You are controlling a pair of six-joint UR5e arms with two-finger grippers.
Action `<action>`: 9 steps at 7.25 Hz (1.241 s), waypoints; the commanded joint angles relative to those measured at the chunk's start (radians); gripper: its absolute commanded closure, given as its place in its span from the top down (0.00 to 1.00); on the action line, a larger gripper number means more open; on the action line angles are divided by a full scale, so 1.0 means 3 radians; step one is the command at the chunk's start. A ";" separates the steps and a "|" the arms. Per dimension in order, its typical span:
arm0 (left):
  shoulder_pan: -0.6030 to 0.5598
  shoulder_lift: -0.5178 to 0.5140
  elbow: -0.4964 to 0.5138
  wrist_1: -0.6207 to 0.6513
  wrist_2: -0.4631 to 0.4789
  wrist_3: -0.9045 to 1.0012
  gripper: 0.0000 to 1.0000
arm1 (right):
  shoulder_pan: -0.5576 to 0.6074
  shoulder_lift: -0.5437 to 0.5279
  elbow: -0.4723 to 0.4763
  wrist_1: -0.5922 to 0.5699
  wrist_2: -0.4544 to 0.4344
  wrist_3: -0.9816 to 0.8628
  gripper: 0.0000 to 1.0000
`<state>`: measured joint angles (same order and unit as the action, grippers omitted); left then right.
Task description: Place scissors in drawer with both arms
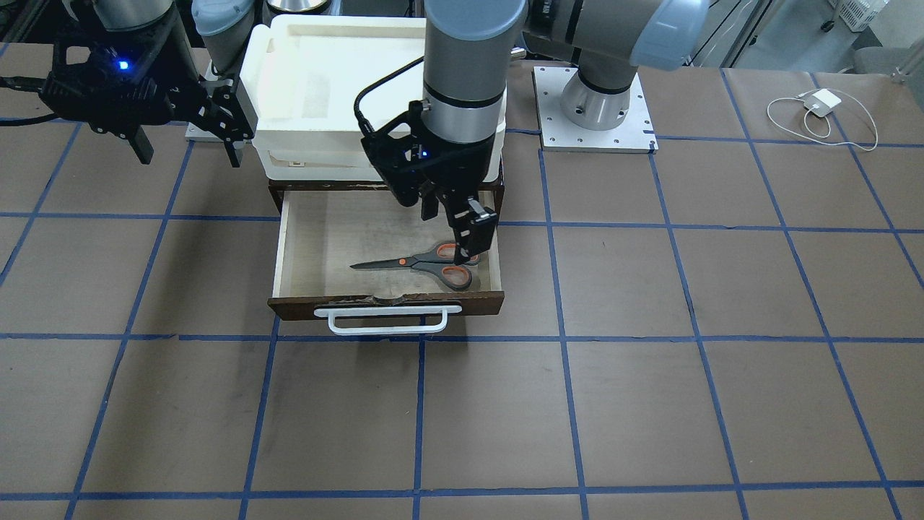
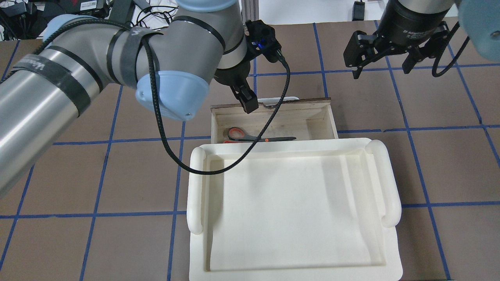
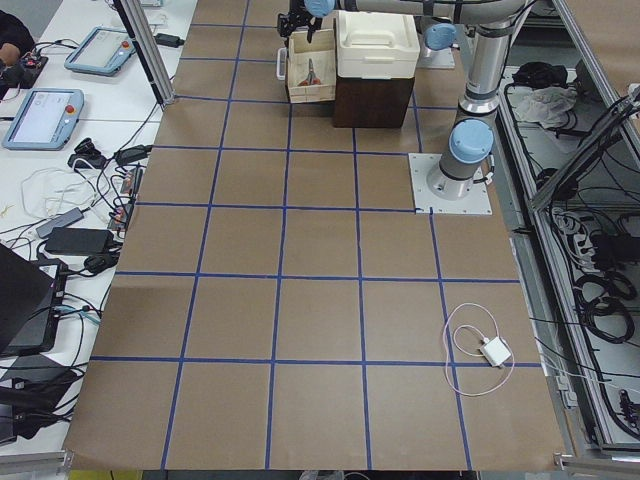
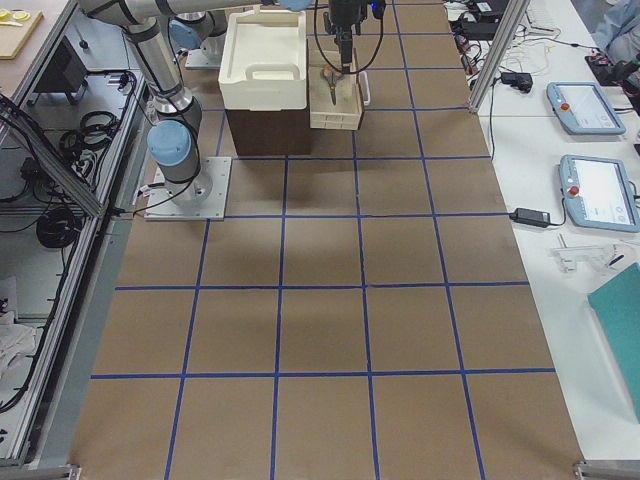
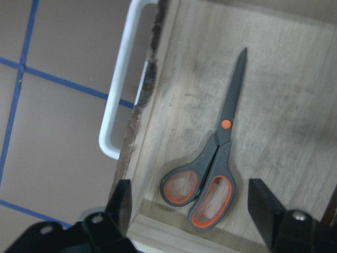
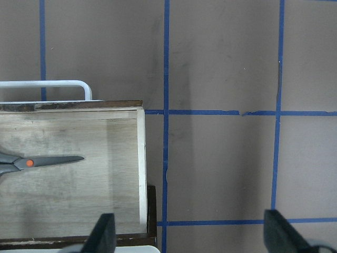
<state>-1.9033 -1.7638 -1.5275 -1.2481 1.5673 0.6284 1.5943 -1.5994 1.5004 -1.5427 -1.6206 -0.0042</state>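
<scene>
The scissors [image 1: 426, 263] lie flat on the pale floor of the open drawer [image 1: 390, 305], handles toward the robot's left side. They also show in the overhead view [image 2: 258, 137] and the left wrist view [image 5: 216, 163]. My left gripper [image 1: 455, 231] is open and empty. It hangs high above the orange-looped handles, with its fingers [image 5: 263, 205] spread to either side of them. My right gripper [image 1: 189, 152] is open and empty. It hovers over the table beside the drawer's other end [image 6: 141, 158]. The blade tip [image 6: 63, 159] shows in the right wrist view.
A cream plastic tray [image 2: 195, 187] sits on top of the dark cabinet behind the drawer. The drawer's white bar handle [image 1: 393, 321] sticks out toward the table's middle. The left arm's black cable [image 2: 175, 156] loops over the tray's corner. A white charger [image 1: 823, 105] lies far off.
</scene>
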 commanded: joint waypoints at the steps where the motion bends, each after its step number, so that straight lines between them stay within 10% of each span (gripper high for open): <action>1: 0.0589 0.0142 0.0030 -0.0042 -0.0024 -0.0446 1.00 | -0.0001 -0.0002 -0.0001 -0.0002 0.0048 -0.0006 1.00; 9: 0.1420 0.0285 -0.0037 -0.0491 -0.0034 -0.1418 1.00 | -0.0001 -0.0002 0.0005 0.0009 0.0018 -0.0006 1.00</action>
<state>-1.4827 -1.6803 -1.5376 -1.3604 1.5624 0.2362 1.5938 -1.6000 1.5017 -1.5401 -1.6176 -0.0061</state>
